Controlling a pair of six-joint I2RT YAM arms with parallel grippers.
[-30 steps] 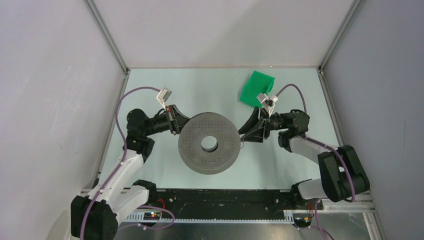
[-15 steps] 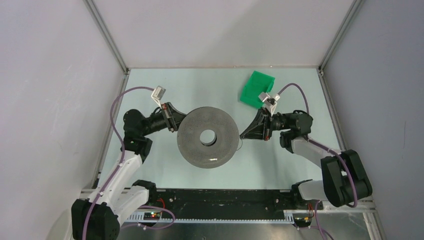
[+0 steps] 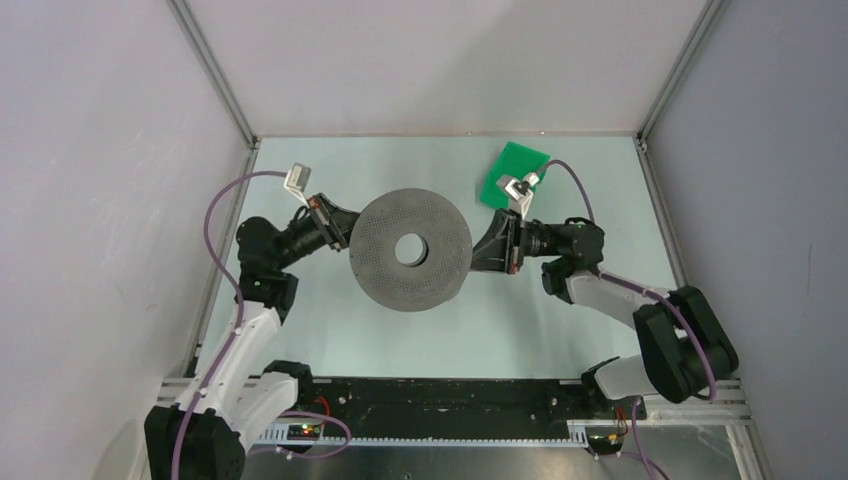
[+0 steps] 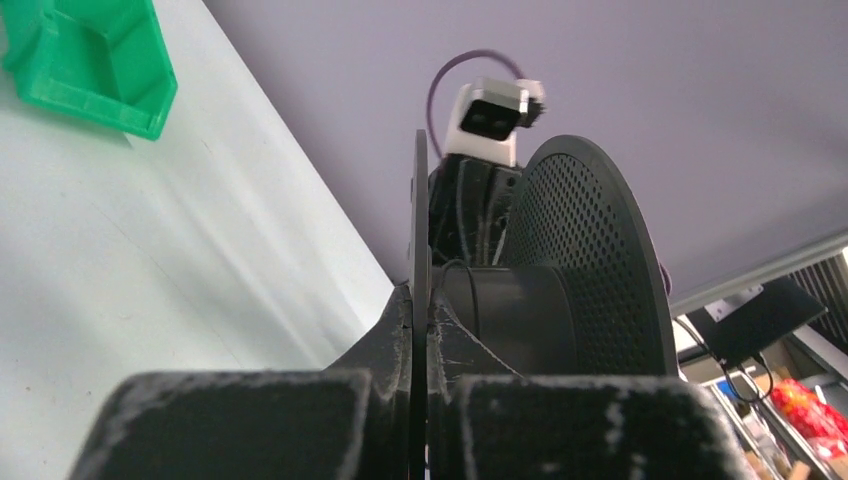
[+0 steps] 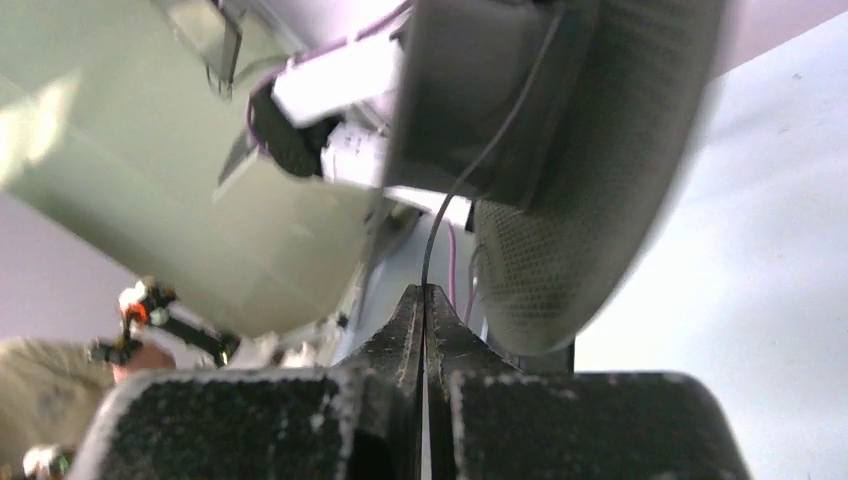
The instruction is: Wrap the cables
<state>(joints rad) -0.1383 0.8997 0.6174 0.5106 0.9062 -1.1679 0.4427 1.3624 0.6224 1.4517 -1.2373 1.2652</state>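
A wide black perforated reel [image 3: 410,250] hangs between my two grippers at mid-table. My left gripper [image 3: 347,232] is shut on the rim of one thin flange [image 4: 420,220], which runs edge-on between its fingers [image 4: 420,300]. The reel's hub [image 4: 510,318] and far flange [image 4: 595,250] lie beyond. My right gripper [image 3: 477,256] is at the reel's right edge. In the right wrist view it [image 5: 425,292] is shut on the cable [image 5: 445,200], a very thin dark wire that rises from the fingertips to the reel's hub [image 5: 470,90]. From above the wire is too thin to make out.
A green bin [image 3: 513,174] sits at the back right, just behind the right wrist, and also shows at the upper left of the left wrist view as the green bin [image 4: 85,65]. Grey walls enclose the pale table [image 3: 330,320] on three sides.
The right gripper has closed on the thin wire. Both arms have carried the reel a little toward the back of the table and slightly left.
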